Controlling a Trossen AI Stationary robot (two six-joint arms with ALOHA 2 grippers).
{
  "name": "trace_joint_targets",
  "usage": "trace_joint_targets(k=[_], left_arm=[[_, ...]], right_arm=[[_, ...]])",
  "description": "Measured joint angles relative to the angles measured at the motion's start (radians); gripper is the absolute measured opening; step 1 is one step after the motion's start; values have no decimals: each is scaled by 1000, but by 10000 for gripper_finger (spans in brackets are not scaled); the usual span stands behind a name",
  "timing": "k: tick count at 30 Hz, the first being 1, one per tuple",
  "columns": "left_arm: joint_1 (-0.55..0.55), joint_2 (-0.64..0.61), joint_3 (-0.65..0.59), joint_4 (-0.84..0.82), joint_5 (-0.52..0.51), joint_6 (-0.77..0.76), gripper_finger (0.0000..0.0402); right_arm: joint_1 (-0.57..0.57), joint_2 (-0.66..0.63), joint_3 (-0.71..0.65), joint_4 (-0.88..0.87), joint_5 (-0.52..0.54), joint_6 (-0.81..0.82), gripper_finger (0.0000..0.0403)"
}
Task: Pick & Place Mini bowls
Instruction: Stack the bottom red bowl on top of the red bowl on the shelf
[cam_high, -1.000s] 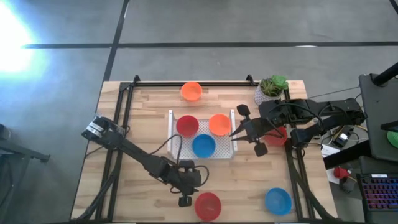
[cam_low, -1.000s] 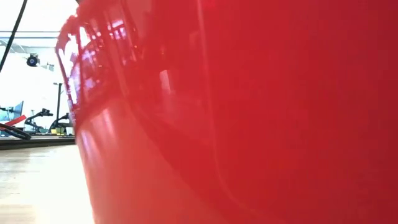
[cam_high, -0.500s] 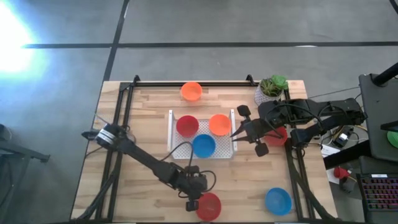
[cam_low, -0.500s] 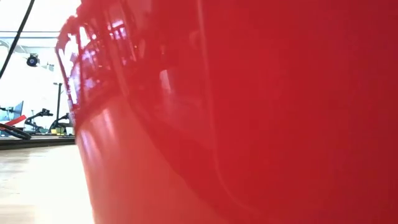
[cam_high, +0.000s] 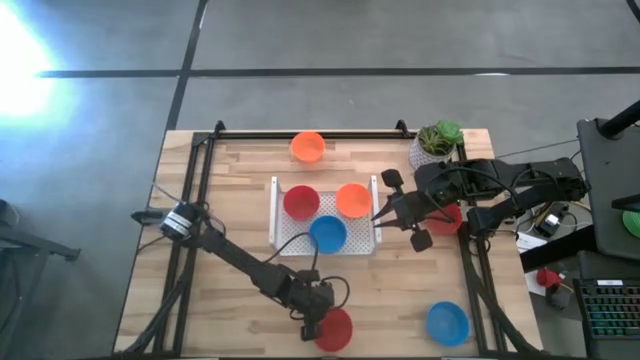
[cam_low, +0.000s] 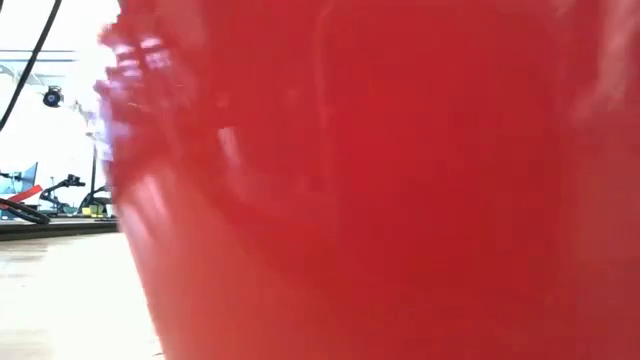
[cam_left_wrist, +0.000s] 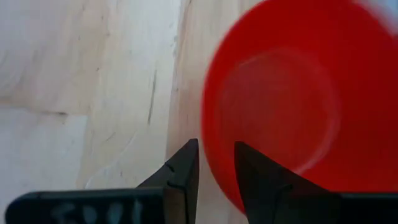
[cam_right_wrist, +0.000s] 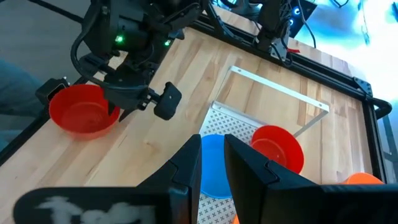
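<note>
Straddling red bowl (cam_high: 335, 329) rim: left tool (cam_high: 312, 324) (fingers narrowly parted).

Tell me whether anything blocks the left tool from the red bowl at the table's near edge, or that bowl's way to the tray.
Nothing visible does. The left tool is already at the rim of the small round red plastic bowl, and only bare wood lies between that bowl and the white perforated tray.

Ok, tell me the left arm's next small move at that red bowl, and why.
Probably close the left gripper on the red bowl and lift. In the left wrist view the bowl's rim sits between the two dark fingers, one inside the rim, one outside, with a gap left. The white tray has room.
</note>
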Motion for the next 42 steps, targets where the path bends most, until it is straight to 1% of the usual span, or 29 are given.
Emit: trace_joint_targets(k=[2, 4, 6, 9, 10, 16, 20, 23, 27, 33, 35, 39, 42], left_arm=[[3, -5, 0, 4, 12, 11, 93], [3, -7, 0, 4, 12, 17, 84], [3, -7, 0, 2, 12, 16, 62], [4, -6, 0, -12, 11, 14, 15], [4, -6, 0, -18, 10, 14, 9], [10, -18, 0, -34, 7, 5, 2], [22, -69, 15, -88, 2, 4, 2], [36, -123, 25, -143, -20, 4, 1], [60, -207, 38, -234, -82, 5, 1], [117, -356, 50, -379, -214, 11, 1], [145, -409, 50, -419, -241, 24, 1], [213, -503, 50, -500, -329, 69, 0], [289, -560, 49, -546, -356, 86, 0]], right_arm=[[0, 0, 0, 0, 0, 0, 66], [0, 0, 0, 0, 0, 0, 66], [0, 0, 0, 0, 0, 0, 66], [0, 0, 0, 0, 0, 0, 66], [0, 0, 0, 0, 0, 0, 66], [0, 0, 0, 1, 0, 1, 66], [0, 0, 0, 1, 0, 0, 66], [0, 0, 0, 2, 1, 2, 66], [0, 0, 0, 2, 1, 1, 66], [0, 0, 0, 4, 1, 1, 66], [0, 0, 0, 6, 1, 2, 66], [0, 0, 0, 7, 1, 4, 66], [0, 0, 0, 8, 1, 4, 66]])
